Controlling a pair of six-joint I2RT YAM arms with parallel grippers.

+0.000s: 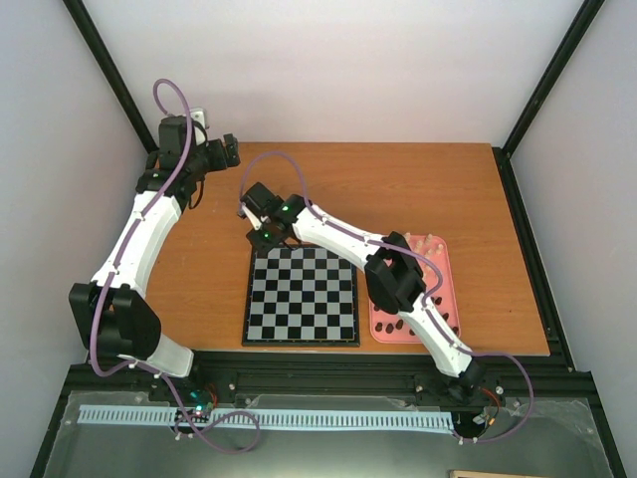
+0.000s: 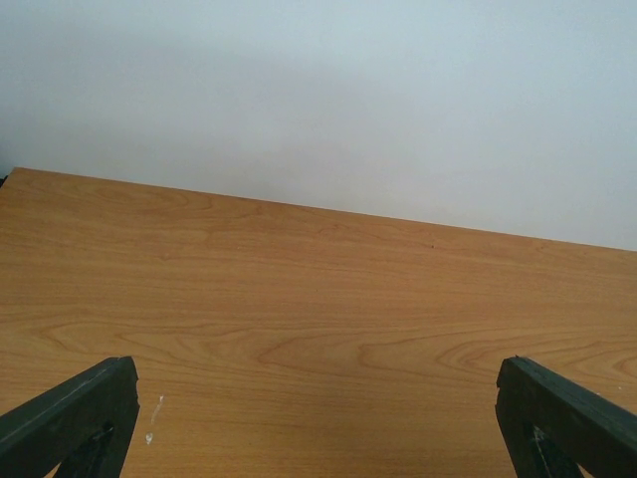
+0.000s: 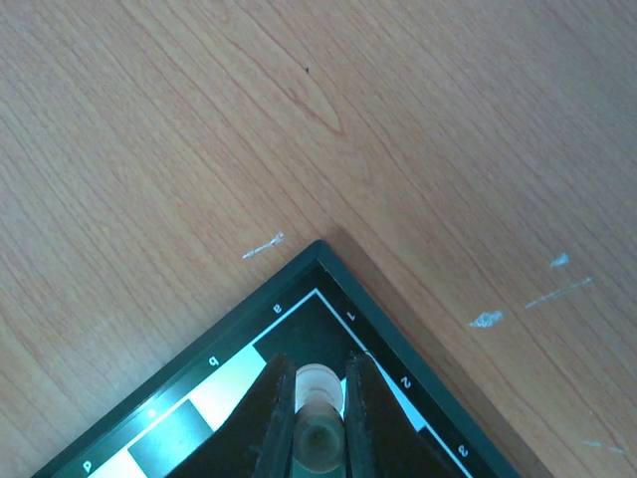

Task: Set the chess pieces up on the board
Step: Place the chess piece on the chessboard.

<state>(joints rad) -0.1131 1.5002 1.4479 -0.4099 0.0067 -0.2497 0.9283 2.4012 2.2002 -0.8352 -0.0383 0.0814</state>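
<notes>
Pale walls and black frame posts close in a wooden table [image 1: 398, 184], seen from above. The board [image 1: 302, 296] lies flat towards the near edge, and a pink tray [image 1: 448, 284] sits just beside its right side. Chess pieces [image 1: 430, 242] rest in the tray, cream ones at the far end and dark ones [image 1: 393, 325] at the near end. The right arm crosses over the tray and over the board's far edge, so the right claw [image 1: 267, 236] sits at the board's far left corner. The left arm rises along the left side, with the left claw [image 1: 227, 151] over the far left part of the table, well apart from the board.

From the left wrist, bare wood runs up to a white wall [image 2: 318, 90]. Only the tips of the two fingers [image 2: 70, 413] show, one in each bottom corner, so this claw stands wide and holds nothing.

From the right wrist, one corner of the board points up into the picture, its black border carrying small white letters and numbers. The right claw is drawn narrow on a cream piece [image 3: 317, 383], one dark finger [image 3: 279, 418] on each side of it, over the dark corner square. Whether the piece touches the square cannot be told. A few white scuffs [image 3: 264, 245] mark the wood beyond the corner.
</notes>
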